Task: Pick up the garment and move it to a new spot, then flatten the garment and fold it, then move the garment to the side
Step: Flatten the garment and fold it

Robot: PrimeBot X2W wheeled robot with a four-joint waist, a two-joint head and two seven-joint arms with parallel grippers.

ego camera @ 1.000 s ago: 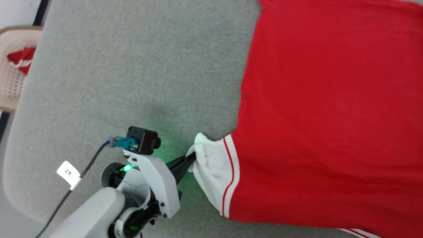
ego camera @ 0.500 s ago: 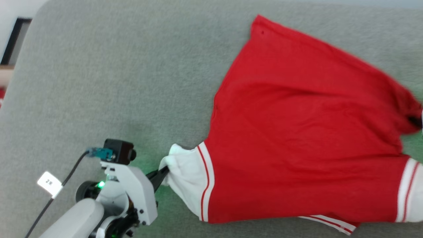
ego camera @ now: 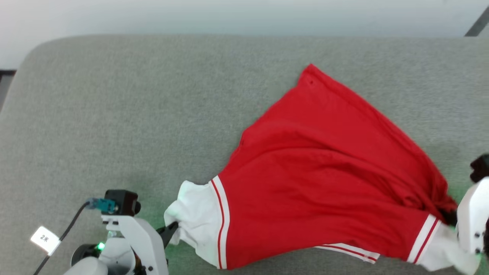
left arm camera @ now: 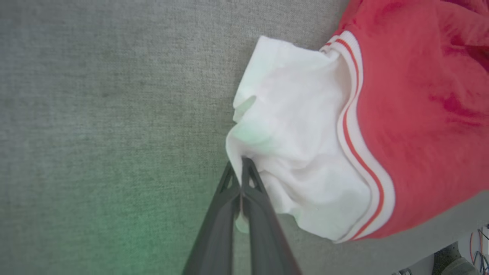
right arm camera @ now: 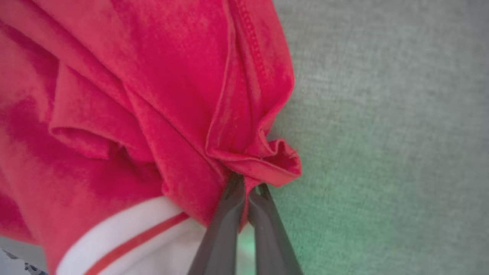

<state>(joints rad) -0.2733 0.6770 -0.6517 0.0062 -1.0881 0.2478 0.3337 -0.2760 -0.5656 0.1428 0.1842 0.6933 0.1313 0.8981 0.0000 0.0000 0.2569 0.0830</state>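
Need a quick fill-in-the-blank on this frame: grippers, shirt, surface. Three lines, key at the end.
1. The left gripper is clamped on a ____ sleeve of the garment.
2. The right gripper pinches a bunched fold of ____ fabric.
3. The garment lies spread on a ____ cloth-covered surface.

Missing words: white; red; grey.

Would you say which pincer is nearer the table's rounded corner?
Left. The left pincer pinches the shirt below that corner; the right pincer pinches it far across the table.
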